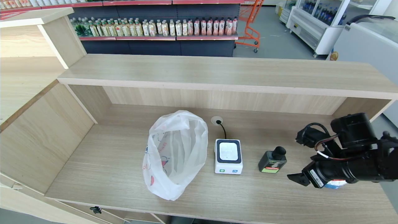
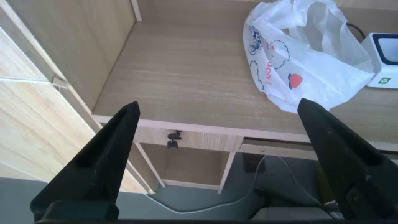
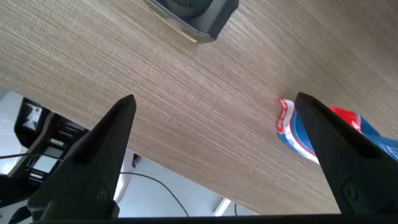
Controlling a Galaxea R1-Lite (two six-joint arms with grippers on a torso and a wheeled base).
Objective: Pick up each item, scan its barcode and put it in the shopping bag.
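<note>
Progress at an early stage of the checkout task. Shopping bag (image 1: 175, 154) stands open on the worktop (image 1: 108, 168), left of the scanner (image 1: 228, 155); no item can be made out inside it, so apparently nothing has been bagged. Dark bottle (image 1: 272, 161) stands just right of the scanner, untouched. Blue and red packet (image 3: 295, 134) lies on the worktop at the far right, beside one finger of the right end effector (image 3: 214, 102), which is spread wide and holds nothing. Left end effector (image 2: 219, 104), likewise wide and empty, hangs off the near left edge of the worktop. Both items appear left to grasp, scan and bag.
</note>
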